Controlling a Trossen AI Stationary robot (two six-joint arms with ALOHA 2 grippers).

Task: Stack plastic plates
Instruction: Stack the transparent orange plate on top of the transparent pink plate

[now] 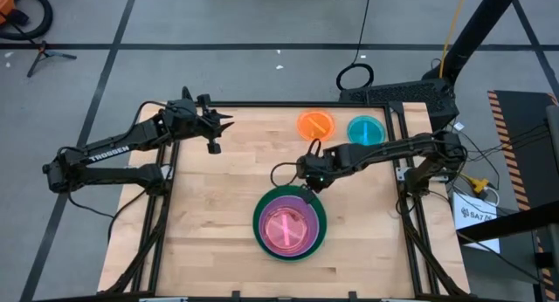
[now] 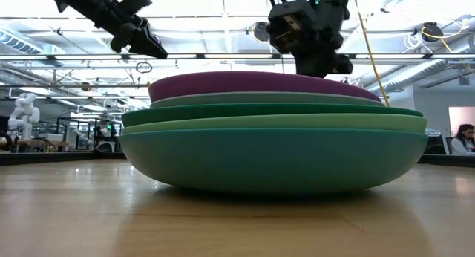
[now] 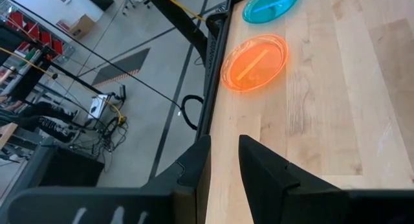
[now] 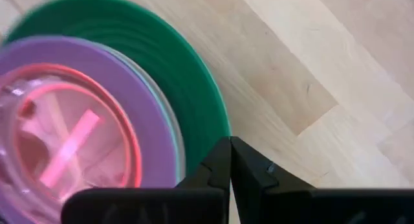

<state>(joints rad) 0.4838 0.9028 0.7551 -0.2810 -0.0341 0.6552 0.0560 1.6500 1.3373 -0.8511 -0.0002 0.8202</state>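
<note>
A stack of plastic plates [image 1: 289, 223] rests on the wooden table, near the middle of its near half. A clear pink plate [image 4: 71, 133] lies on top, over a purple plate [image 4: 149, 75] and green ones [image 4: 194, 75]. In the low view the bottom plate [image 2: 271, 157] is teal. An orange plate [image 1: 315, 124] and a teal plate [image 1: 366, 130] lie singly by the far edge. My right gripper [image 1: 307, 188] hangs shut just above the stack's far rim, with nothing between its fingers [image 4: 220, 160]. My left gripper [image 1: 218, 127] is raised over the far left of the table, open a little and empty [image 3: 225, 162].
The table's far edge and its dark frame [image 3: 213, 68] run close behind the two single plates. Bare wood [image 1: 210, 215] lies left of the stack and along the near edge. Cables and a stand [image 1: 410, 92] sit beyond the far right corner.
</note>
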